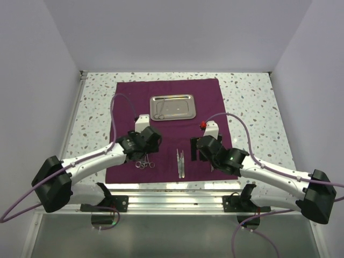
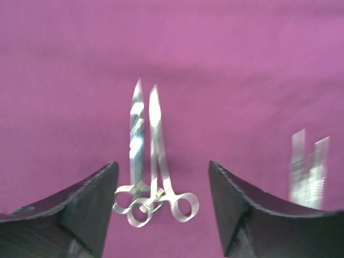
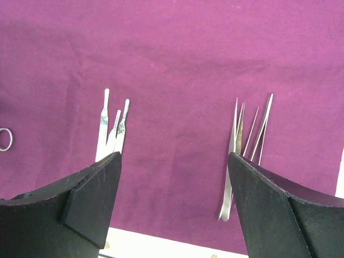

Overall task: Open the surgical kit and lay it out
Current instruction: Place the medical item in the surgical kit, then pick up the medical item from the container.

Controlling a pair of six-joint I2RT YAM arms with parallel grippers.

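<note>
On the cloth (image 1: 209, 97), one tray (image 1: 180, 110), two forceps (image 2: 137, 150)

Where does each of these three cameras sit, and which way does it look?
Top external: above and behind, looking down at the purple cloth, steel tray, left arm and right arm.
Left wrist: on the left arm, facing down past its open left gripper at ring-handled forceps.
Right wrist: on the right arm, facing down past its open right gripper at tweezers.
Shared: the cloth in all three; the scalpel handles likely in both wrist views.
</note>
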